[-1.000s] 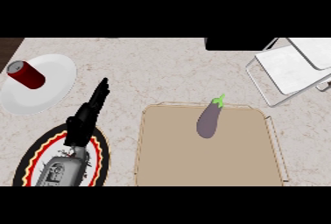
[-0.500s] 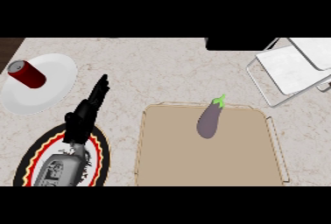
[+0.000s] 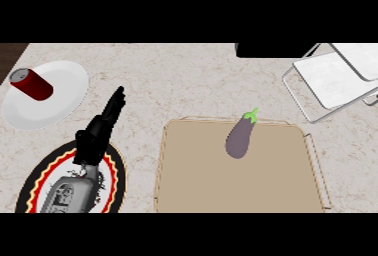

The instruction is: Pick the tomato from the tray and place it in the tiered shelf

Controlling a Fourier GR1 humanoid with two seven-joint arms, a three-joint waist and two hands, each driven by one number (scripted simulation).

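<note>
The left robot hand (image 3: 103,125) was over the worktop (image 3: 192,80), to the left of the tray (image 3: 221,190). Its fingers were straight and close together, pointing up and away, and held nothing. Its grey arm came in over a round plate (image 3: 33,172) with a black and red rim. The right robot hand did not show.

The task said tomato, but the tray held an eggplant (image 3: 239,137). It lay near the tray's far edge, stem pointing away. It looked smooth and a bit slippery, light, and firm but easy to bruise. The fat middle looked like the best place to hold it. The shelf (image 3: 332,85) was off to the right. A red can (image 3: 31,84) stood on a white plate (image 3: 63,95) at the far left
</note>
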